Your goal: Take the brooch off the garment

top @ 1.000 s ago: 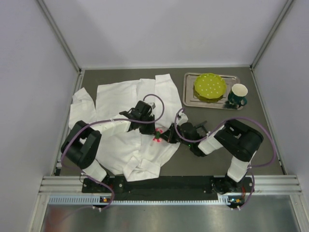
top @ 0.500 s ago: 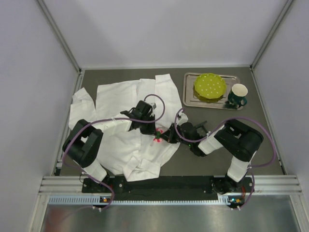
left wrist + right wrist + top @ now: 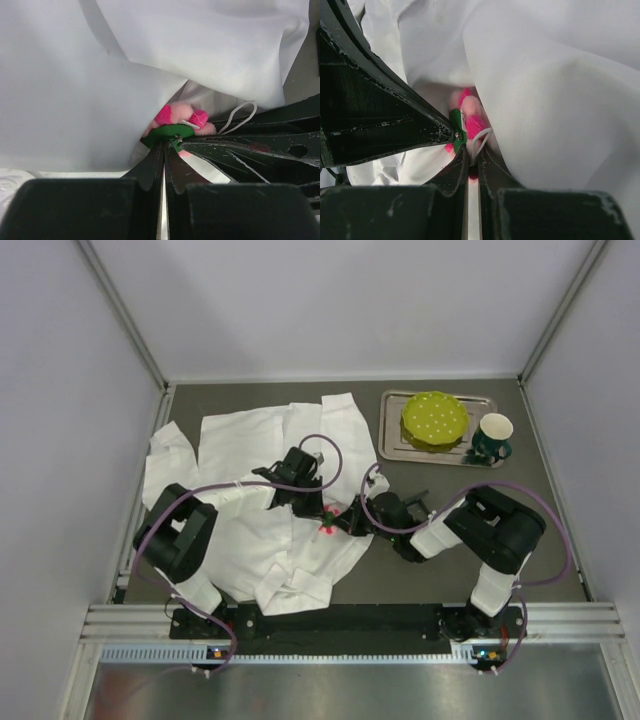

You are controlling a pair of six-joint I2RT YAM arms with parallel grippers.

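brooch (image 3: 182, 119) pinched by left gripper (image 3: 164, 146), right gripper (image 3: 472, 154); garment (image 3: 75, 90) folded around

Soft, even light falls from overhead in the top view. The dark grey matte counter (image 3: 420, 570) carries only faint shadows, and the silver metal tray (image 3: 392, 445) has a dull sheen. The large white wrinkled button-up shirt (image 3: 240, 435) is bright, its folds nearly washed out. The wall rails lean outward towards the edges. In both wrist views the shirt shows soft grey shadows. The black left end effector (image 3: 164, 145) and right end effector (image 3: 470, 152) are dark, their near bodies blurred. The small pink fuzzy flower brooch (image 3: 182, 117) looks slightly soft.
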